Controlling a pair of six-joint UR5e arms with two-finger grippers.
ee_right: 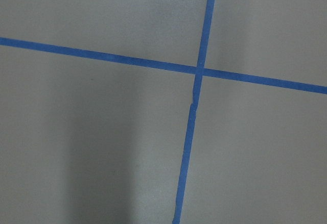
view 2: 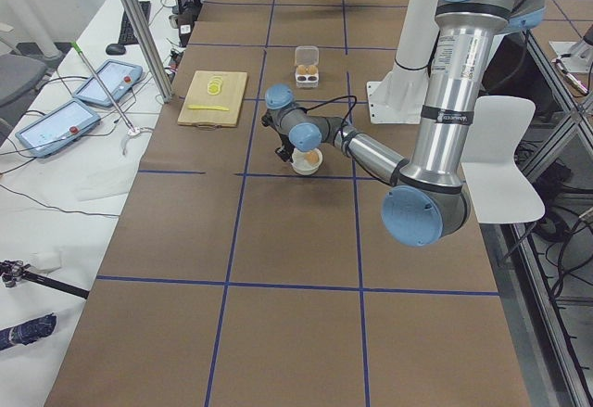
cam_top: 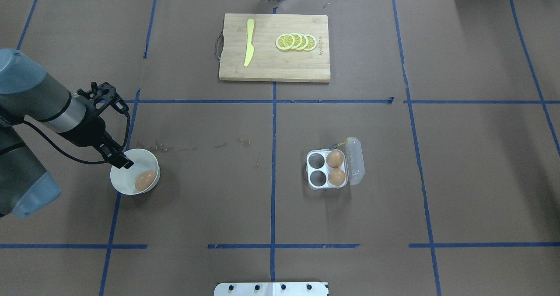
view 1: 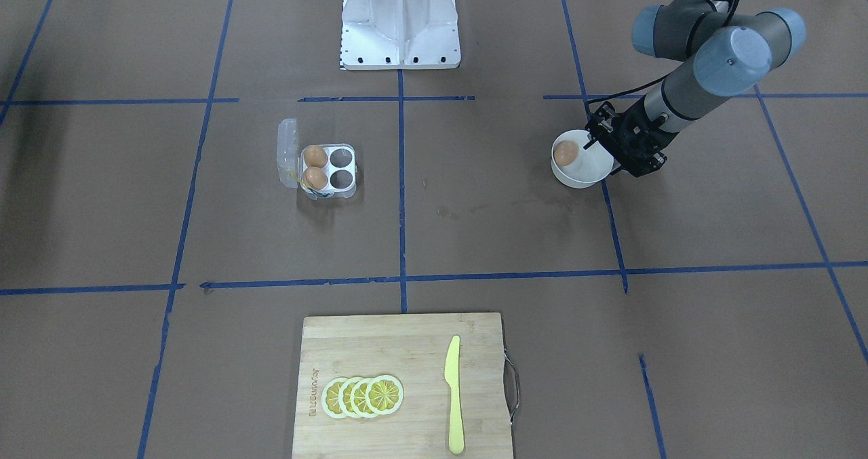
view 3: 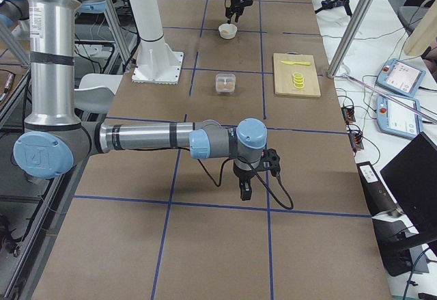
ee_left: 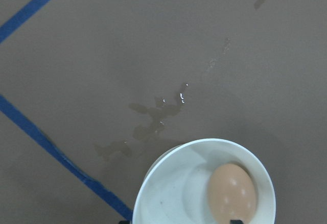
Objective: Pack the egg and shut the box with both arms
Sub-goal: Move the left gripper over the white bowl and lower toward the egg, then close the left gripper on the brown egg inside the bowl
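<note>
The egg [cam_top: 145,180] looks fragile and slippery; grip its middle softly. The left gripper [cam_top: 120,159] stands wide near it.

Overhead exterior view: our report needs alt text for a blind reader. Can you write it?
The left arm's fingers hang over a white bowl holding one egg. Right of it, an open carton holds two eggs. A cutting board lies beyond.
</note>
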